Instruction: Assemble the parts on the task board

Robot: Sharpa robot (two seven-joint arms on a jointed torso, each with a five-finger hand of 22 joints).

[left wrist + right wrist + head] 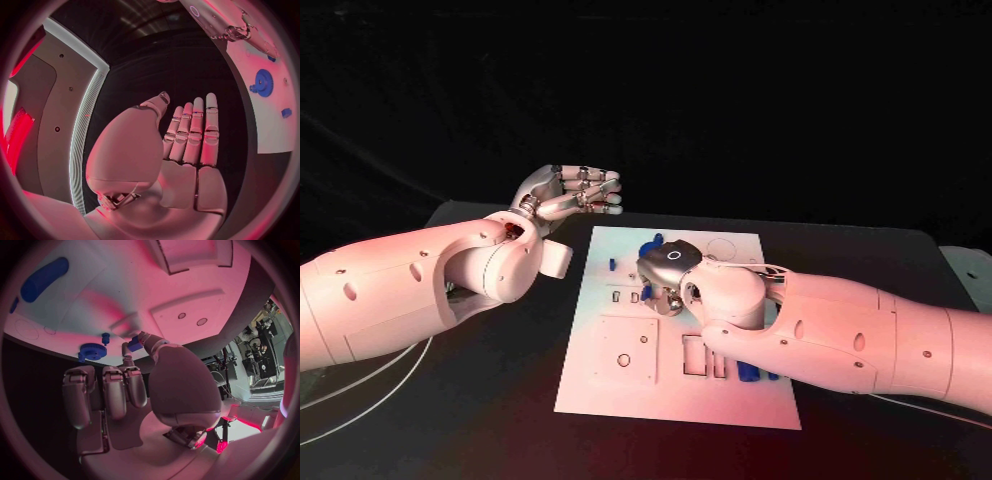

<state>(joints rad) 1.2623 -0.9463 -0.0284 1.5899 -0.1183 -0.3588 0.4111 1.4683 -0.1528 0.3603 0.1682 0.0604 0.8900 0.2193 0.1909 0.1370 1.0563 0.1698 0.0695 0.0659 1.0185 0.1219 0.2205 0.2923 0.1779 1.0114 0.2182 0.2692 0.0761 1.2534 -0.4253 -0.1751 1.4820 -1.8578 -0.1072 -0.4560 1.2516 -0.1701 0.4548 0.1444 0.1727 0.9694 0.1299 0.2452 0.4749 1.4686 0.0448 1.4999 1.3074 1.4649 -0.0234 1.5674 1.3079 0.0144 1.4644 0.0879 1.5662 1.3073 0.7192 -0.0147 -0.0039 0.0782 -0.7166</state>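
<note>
The white task board (625, 385) lies in the middle of the table. My right hand (669, 277) hovers low over its far half, fingers curled in. The thumb and a fingertip pinch a small blue part (134, 345) above the board. Beside that hand stand a blue gear (92, 351) and a short blue peg (105, 337). A long blue part (44, 279) lies farther off on the board (187, 315). My left hand (568, 196) is raised off the board's far left corner and holds nothing; its fingers (194, 132) stretch out side by side.
The same blue parts lie on the board: one by its far edge (653, 241), one near the left edge (610, 264), and a long one (747, 371) against my right forearm. A square recess (627, 350) and narrow slots (694, 355) mark the near half. A white cable (365, 385) runs at the left.
</note>
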